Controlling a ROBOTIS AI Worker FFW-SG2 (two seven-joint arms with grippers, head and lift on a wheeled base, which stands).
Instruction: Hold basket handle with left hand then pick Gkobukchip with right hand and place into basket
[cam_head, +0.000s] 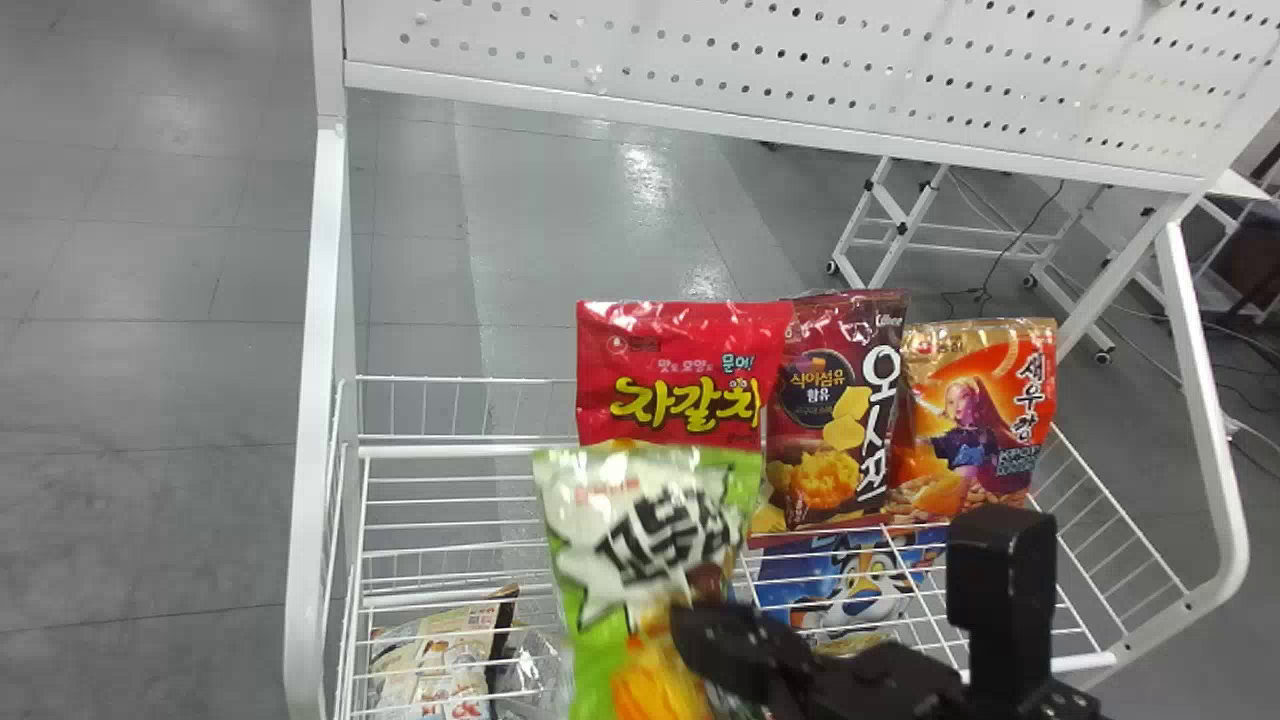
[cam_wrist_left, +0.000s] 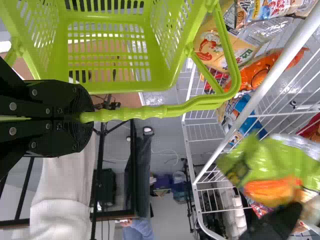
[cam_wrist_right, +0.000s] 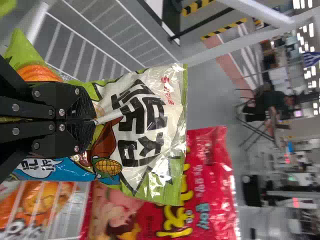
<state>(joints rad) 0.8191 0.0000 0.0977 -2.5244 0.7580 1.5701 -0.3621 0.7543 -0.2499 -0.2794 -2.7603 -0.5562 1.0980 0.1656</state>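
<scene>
1. Over the white wire rack (cam_head: 455, 451), the right gripper (cam_head: 695, 640) holds the Gkobukchip bag (cam_head: 650, 520), its fingers closed on the green-and-white pack. The right wrist view shows the right gripper (cam_wrist_right: 94, 121) clamped on the front of the bag, whose printed face spreads out beyond the fingertips.

2. Well apart from the right gripper, the left gripper (cam_wrist_left: 86, 118) is closed around the green basket handle (cam_wrist_left: 150, 112). Just beside that grip is the lime-green basket (cam_wrist_left: 112, 87), its walls slotted. The snack is outside the basket, well apart from the left gripper.

3. Nearly upright in the head view, the Gkobukchip bag rises past the tips of the right gripper, its lower part showing bright orange artwork.

4. To the left of the right gripper, a cream-coloured packet (cam_head: 440, 660) lies behind the rack's wires.

5. Beyond the right gripper and to its right, a blue pack (cam_head: 860, 580) bearing a cartoon tiger sits behind the wires.

6. Directly behind the held bag, as seen from the head, a bright red bag (cam_head: 680, 370) stands upright. Right of it stand a maroon bag (cam_head: 835, 410) and, next in line, an orange-and-gold bag (cam_head: 970, 420).

7. Farther beyond the right gripper, a perforated white panel (cam_head: 780, 85) spans the top of the scene. Past it, on the right, white wheeled frames (cam_head: 880, 225) stand on a grey floor (cam_head: 150, 400).
</scene>
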